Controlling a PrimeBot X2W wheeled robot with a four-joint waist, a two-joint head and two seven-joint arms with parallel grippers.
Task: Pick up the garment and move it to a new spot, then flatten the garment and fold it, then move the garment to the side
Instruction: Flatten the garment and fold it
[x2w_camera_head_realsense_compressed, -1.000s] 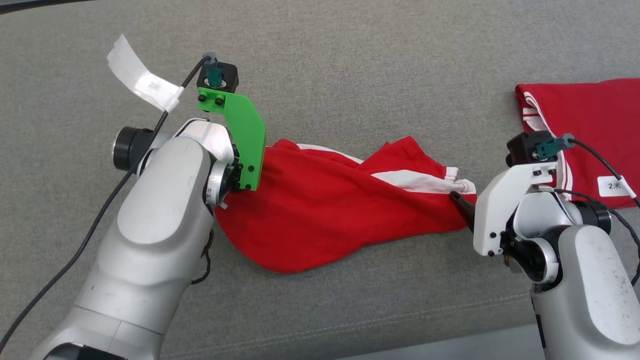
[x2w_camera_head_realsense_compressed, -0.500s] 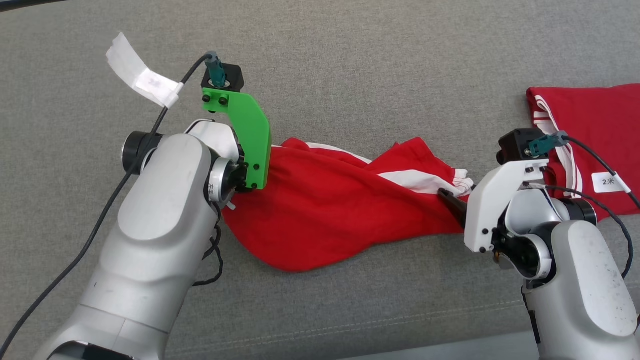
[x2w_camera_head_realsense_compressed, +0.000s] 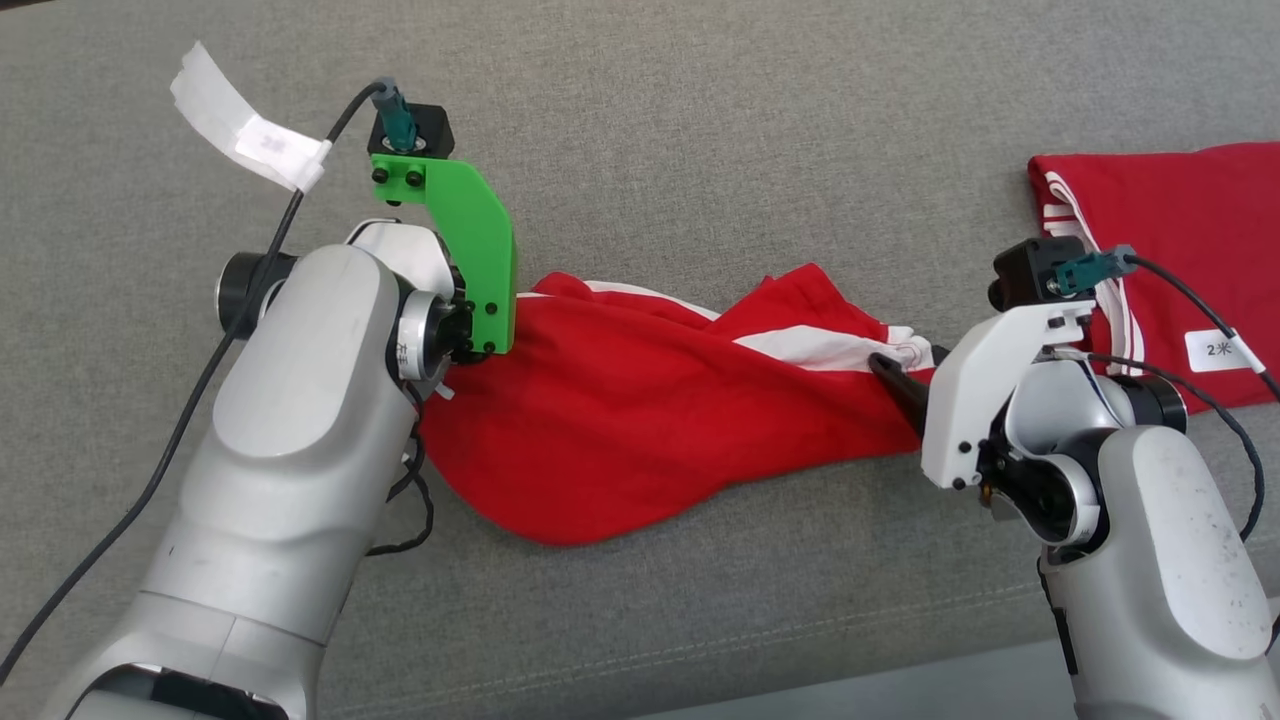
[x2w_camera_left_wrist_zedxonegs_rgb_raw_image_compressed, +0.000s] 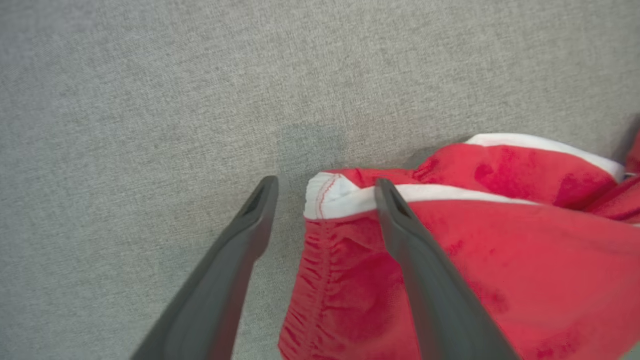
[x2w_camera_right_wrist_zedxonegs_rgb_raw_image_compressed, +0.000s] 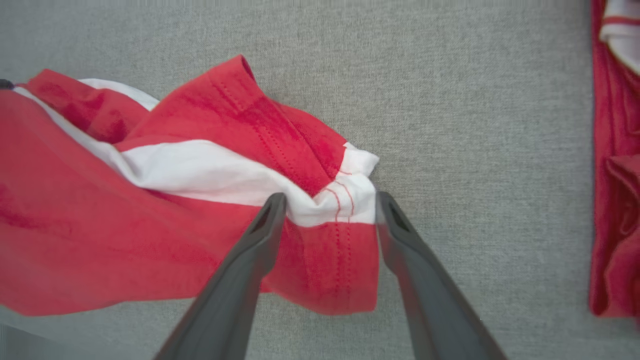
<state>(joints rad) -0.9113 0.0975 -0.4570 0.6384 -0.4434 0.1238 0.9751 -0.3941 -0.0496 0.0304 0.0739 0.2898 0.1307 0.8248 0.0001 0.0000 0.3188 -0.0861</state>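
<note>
The right tool (x2w_camera_right_wrist_zedxonegs_rgb_raw_image_compressed: 331, 197) now reaches further in. It and the left tool (x2w_camera_left_wrist_zedxonegs_rgb_raw_image_compressed: 326, 182) stand open astride the garment's (x2w_camera_head_realsense_compressed: 640, 410) ends, likely about to pinch.

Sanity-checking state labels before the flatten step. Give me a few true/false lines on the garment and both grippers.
1. The left gripper and the right gripper both have open jaws. True.
2. The garment lies flat and smoothed out. False: it is bunched and twisted on the grey surface.
3. A second red garment lies to the robot's right of it. True.
4. The garment is plain red. False: a white stripe runs along it.
5. The right gripper's fingers straddle a corner of the garment. True.
</note>
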